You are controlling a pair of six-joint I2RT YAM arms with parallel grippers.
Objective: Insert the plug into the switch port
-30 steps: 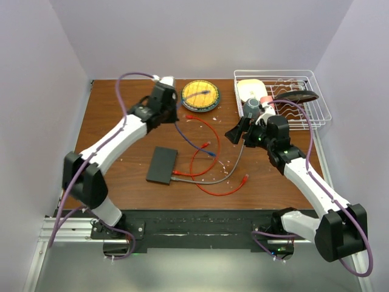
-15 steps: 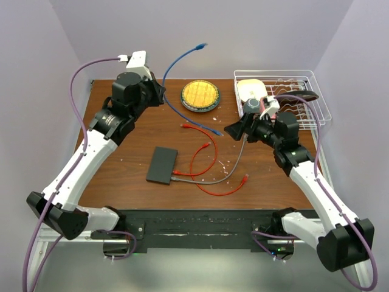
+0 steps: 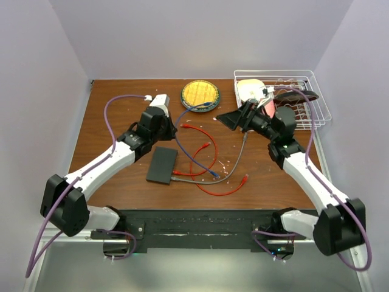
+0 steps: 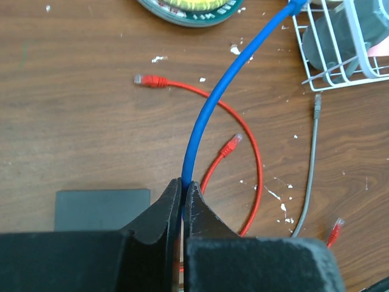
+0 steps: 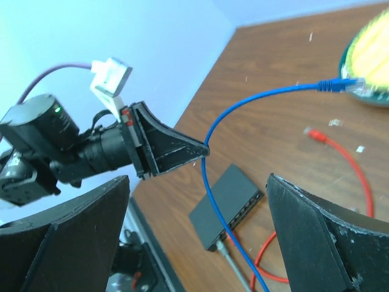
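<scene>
On brown table (image 3: 109, 121), switch (image 3: 162, 165) is lying left of centre. L gripper (image 4: 183, 185) is pinching blue cable (image 4: 206, 115); R gripper (image 3: 236, 119) is hovering just right of centre w/ jaws spread wide.

Your desk (image 3: 115, 121) is a brown wood top, kinda speckled with little white crumbs around the middle. The switch (image 3: 161, 165) lies flat, left of center, toward the near edge. A grey cable (image 4: 310, 164) runs from its right side and curves away toward the far right. Red cables (image 4: 159, 81) are looped all over the middle, crossing the grey one, plugs loose on the wood. The blue cable (image 3: 193, 158) is held up in the air by your left gripper. At the back you've got the yellow dish (image 3: 200, 95), and the white wire rack (image 3: 320, 100) sits in the far right corner.
</scene>
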